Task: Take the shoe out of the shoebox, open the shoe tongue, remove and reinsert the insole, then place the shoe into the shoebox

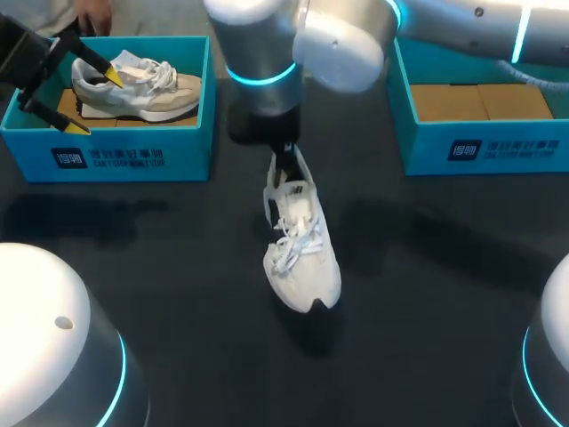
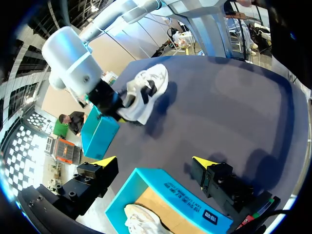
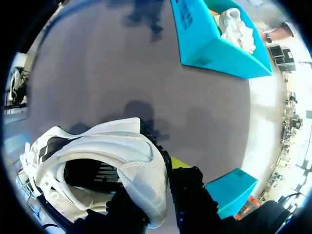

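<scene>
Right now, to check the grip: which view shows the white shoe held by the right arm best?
Head view: the whole white shoe shows, laces up, heel in the right gripper. Right wrist view shows most of it, close up; left wrist view shows it small and far off.

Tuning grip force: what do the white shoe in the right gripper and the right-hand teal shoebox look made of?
white shoe: soft matte textile upper, probably mesh or knit, with woven laces. Its heel collar folds over softly in the right wrist view. The sole looks like smooth foam or rubber.
right shoebox: likely cardboard with a matte teal printed skin. Bare brown board shows inside.
</scene>
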You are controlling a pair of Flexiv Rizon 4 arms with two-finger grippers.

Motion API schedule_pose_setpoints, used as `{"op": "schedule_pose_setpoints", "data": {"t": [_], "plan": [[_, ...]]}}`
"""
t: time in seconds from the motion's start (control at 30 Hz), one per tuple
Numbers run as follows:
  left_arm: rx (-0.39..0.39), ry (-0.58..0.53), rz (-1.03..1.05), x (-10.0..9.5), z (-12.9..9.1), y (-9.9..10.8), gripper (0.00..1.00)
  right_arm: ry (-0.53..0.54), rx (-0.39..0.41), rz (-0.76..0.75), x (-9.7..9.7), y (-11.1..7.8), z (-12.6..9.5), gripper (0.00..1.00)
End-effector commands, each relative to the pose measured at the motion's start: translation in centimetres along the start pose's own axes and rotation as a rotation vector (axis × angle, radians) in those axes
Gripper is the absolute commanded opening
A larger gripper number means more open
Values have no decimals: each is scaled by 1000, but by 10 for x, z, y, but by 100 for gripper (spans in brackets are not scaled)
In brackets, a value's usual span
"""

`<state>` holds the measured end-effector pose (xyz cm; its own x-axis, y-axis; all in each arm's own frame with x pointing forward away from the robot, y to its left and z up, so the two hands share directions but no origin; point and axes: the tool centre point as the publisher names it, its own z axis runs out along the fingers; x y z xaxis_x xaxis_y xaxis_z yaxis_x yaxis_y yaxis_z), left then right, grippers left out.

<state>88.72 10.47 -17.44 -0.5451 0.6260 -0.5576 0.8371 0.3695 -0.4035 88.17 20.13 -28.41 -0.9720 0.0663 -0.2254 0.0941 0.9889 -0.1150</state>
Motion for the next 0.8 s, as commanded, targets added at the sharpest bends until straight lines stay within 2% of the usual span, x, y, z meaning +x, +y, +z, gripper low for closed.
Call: {"op": "schedule_pose_setpoints", "data": {"t": [0.03, 0.2, 0.37, 0.43, 0.57, 0.8], "plan": [[-2, 3, 0, 0, -1, -1, 100, 7, -39, 5, -1, -22, -61, 0], [-2, 3, 0, 0, -1, -1, 100, 4, -49, 22, -9, -32, -91, 0], [-2, 3, 0, 0, -1, -1, 100, -11, -23, 24, -20, -38, -111, 0], [-2, 3, 0, 0, -1, -1, 100, -9, -4, 20, -24, -40, -117, 0], [-2, 3, 0, 0, -1, -1, 100, -12, -14, 12, -28, -41, -126, 0], [-2, 3, 0, 0, -1, -1, 100, -22, -22, 20, -28, -41, -127, 0]]}}
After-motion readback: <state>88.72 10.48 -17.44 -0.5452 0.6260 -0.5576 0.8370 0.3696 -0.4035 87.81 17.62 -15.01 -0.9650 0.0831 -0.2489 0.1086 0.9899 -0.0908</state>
